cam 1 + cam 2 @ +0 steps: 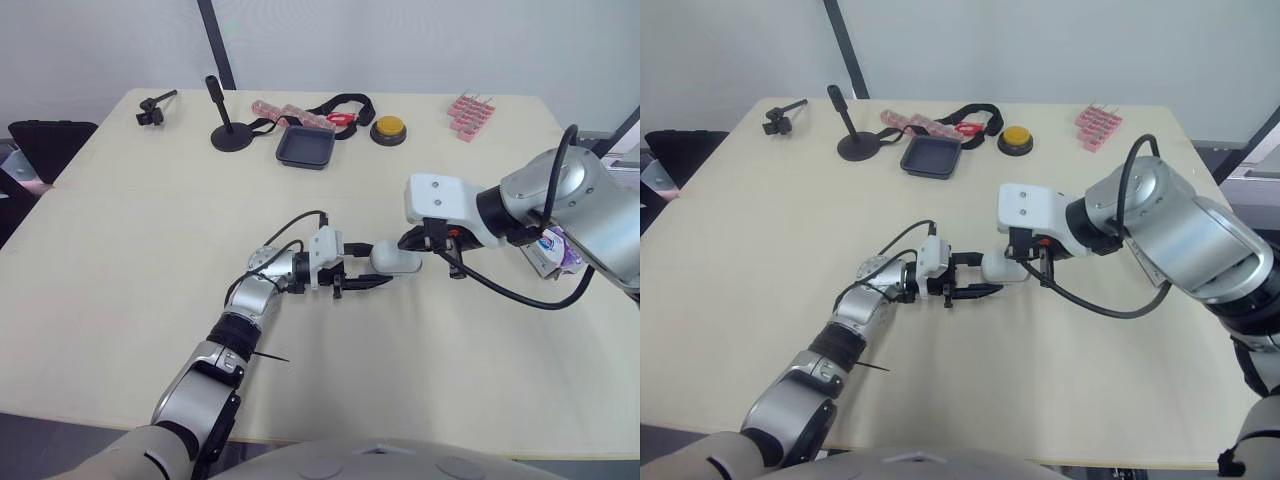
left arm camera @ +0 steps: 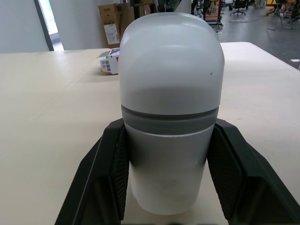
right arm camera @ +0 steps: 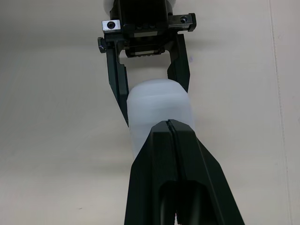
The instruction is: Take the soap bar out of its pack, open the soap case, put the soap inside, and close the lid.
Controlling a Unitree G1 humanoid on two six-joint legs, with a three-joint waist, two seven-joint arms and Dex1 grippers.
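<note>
The white soap case (image 1: 397,260) is held upright, lid closed. My left gripper (image 1: 376,274) reaches in from the left and is shut on the case, one black finger (image 2: 105,173) on each side of its near end. From the right, my right gripper (image 3: 168,123) comes up to the case with both fingers pressed together, tips at the case's (image 3: 159,110) right side. The soap pack (image 1: 556,248), a purple and white box, lies at the table's right side, partly hidden by my right arm.
Along the far edge stand a black tray (image 1: 306,147), a yellow button (image 1: 389,129), a black stand (image 1: 229,134), a pink pill strip (image 1: 290,113), a black strap (image 1: 345,103) and pink clips (image 1: 470,113). A small black clamp (image 1: 152,110) sits far left.
</note>
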